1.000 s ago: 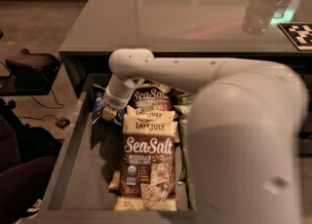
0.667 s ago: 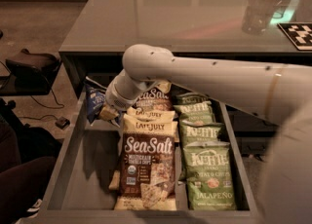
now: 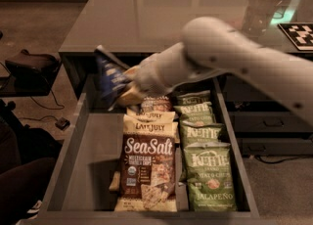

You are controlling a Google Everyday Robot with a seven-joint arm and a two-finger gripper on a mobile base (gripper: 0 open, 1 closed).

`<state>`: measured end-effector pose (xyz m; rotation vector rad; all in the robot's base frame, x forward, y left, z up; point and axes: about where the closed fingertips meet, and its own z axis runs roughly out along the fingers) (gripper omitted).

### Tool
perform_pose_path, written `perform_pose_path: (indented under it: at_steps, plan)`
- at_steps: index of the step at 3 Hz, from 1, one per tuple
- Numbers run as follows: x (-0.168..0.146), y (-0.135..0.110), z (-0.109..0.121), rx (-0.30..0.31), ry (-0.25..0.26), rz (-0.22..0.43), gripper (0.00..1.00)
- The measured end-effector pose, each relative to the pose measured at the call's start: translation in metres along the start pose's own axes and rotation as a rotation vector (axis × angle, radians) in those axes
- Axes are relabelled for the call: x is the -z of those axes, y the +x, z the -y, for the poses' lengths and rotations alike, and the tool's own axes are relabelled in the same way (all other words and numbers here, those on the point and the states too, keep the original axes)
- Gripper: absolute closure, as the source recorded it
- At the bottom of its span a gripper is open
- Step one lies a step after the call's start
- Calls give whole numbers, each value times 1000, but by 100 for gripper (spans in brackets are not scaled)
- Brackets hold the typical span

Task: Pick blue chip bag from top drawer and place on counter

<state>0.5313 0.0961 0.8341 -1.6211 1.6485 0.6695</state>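
Gripper (image 3: 131, 83) above rear-left area of top drawer (image 3: 95, 165), jaws clenched on blue chip bag (image 3: 110, 76). Bag tilted, held clear of drawer floor, near counter (image 3: 146, 13) front edge. Sea Salt bags (image 3: 146, 170) and green Kettle bags (image 3: 210, 175) lie inside drawer.

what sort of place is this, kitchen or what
Probably an office break-room kitchenette: a glossy counter, a drawer stocked with chip bags, and the gripper above it holding a blue chip bag.

Gripper (image 3: 128, 88) holds blue chip bag (image 3: 110, 79) above top drawer (image 3: 93, 170), near counter (image 3: 146, 16) edge.
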Motion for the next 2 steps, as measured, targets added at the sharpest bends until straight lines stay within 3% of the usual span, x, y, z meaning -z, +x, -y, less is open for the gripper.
perform_pose_path:
  at_steps: [1, 2]
  plan:
    - [115, 23, 46, -61, 97, 43, 100]
    - [115, 23, 46, -61, 97, 43, 100]
